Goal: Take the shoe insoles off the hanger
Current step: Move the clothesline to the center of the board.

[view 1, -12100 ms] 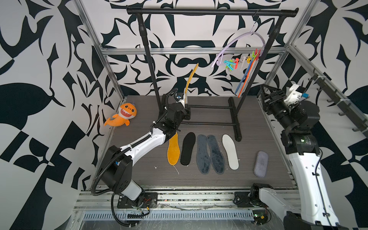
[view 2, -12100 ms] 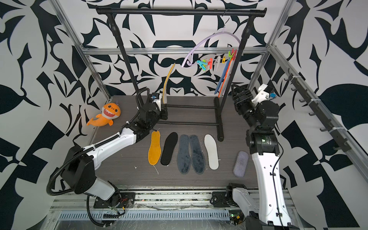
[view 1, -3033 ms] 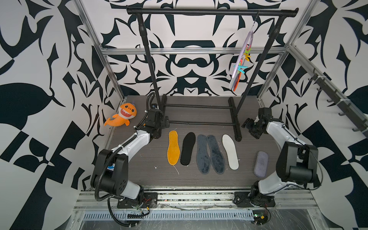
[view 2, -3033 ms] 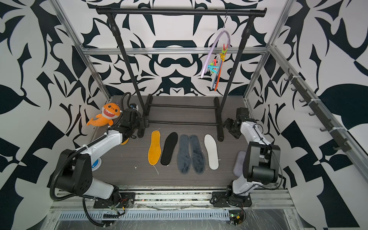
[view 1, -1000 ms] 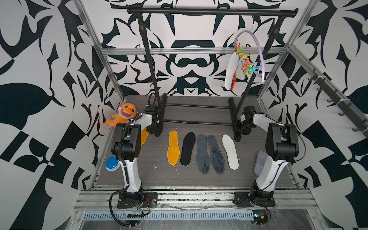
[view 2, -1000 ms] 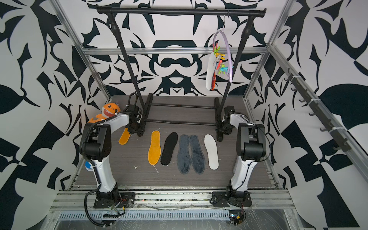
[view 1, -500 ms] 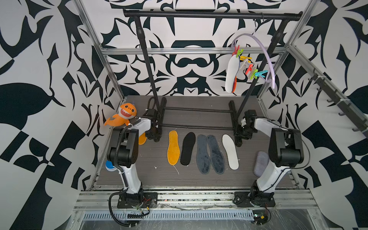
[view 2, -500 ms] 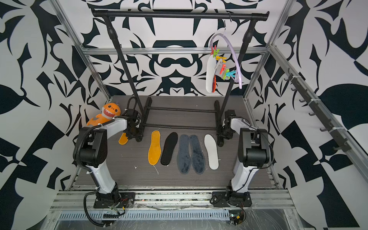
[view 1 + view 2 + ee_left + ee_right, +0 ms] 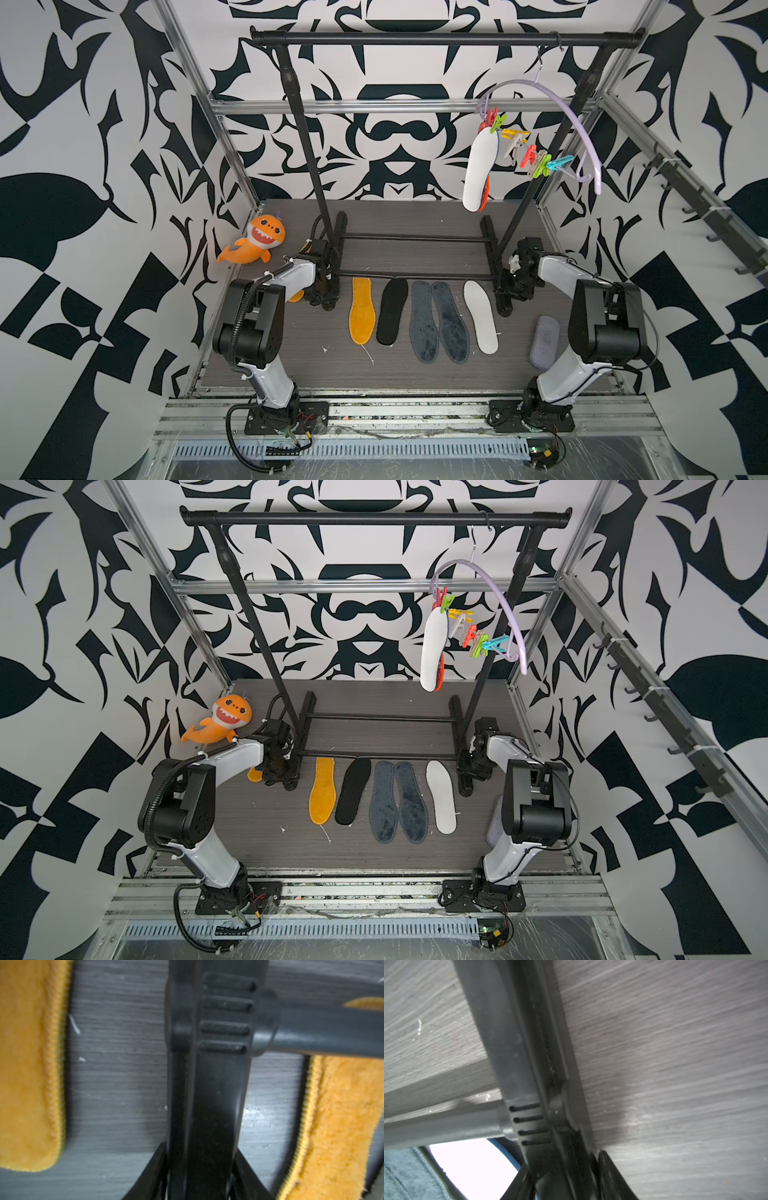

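The lilac hanger point(image 9: 573, 120) hangs by its hook near the black rail's right end. A white insole point(image 9: 478, 170) is pegged to it, with an orange-rimmed one point(image 9: 487, 195) behind. On the floor lie an orange point(image 9: 360, 309), a black point(image 9: 391, 311), two dark grey-blue point(image 9: 420, 320) and a white insole point(image 9: 481, 316). Another orange one point(image 9: 296, 296) peeks from under the left arm. My left gripper point(image 9: 200, 1149) is shut on the rail's left foot point(image 9: 207, 1095). My right gripper point(image 9: 564, 1161) is shut on the right foot point(image 9: 529, 1064).
An orange plush shark point(image 9: 257, 241) leans at the back left wall. A thick lilac-grey pad point(image 9: 544, 340) lies beside the right arm. The tall rail's top bar point(image 9: 449, 39) spans the cell. A strip of hooks point(image 9: 706, 208) runs along the right wall.
The rail has shifted a little towards the front with both grippers on its feet. The hanger has swung round and now shows more of its arch.
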{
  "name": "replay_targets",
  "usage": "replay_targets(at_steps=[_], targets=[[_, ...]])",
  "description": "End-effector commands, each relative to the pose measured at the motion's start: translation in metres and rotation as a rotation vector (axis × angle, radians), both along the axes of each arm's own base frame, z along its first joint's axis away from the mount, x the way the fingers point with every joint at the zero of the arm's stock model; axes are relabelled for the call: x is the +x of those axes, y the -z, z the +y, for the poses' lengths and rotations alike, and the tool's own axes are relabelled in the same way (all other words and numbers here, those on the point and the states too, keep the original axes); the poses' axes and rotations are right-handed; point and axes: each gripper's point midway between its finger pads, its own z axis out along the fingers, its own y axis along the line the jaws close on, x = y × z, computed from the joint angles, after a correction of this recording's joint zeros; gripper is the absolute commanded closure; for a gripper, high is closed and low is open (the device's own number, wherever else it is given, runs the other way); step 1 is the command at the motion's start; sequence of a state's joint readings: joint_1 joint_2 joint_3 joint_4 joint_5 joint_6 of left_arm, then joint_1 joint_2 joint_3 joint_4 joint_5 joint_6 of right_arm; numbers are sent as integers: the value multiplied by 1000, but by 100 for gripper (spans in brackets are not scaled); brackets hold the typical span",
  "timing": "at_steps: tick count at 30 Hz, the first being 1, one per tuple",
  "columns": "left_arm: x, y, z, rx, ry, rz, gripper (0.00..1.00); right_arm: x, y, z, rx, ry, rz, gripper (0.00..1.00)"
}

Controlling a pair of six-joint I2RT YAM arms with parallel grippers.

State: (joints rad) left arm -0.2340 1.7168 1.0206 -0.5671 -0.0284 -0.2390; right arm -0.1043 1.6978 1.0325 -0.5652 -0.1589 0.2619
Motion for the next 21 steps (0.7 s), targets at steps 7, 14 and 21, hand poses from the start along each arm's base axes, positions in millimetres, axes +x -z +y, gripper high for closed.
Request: replay_targets(at_steps=[7, 14, 21], targets=[[-23, -4, -10, -81, -94, 92, 48, 13, -19, 7, 95, 121, -68, 77], [-22, -4, -7, -63, -100, 86, 26, 15, -26, 4, 87, 122, -84, 45], [-17, -26, 0, -45, -116, -6, 1, 14, -51, -6, 73, 158, -148, 25]])
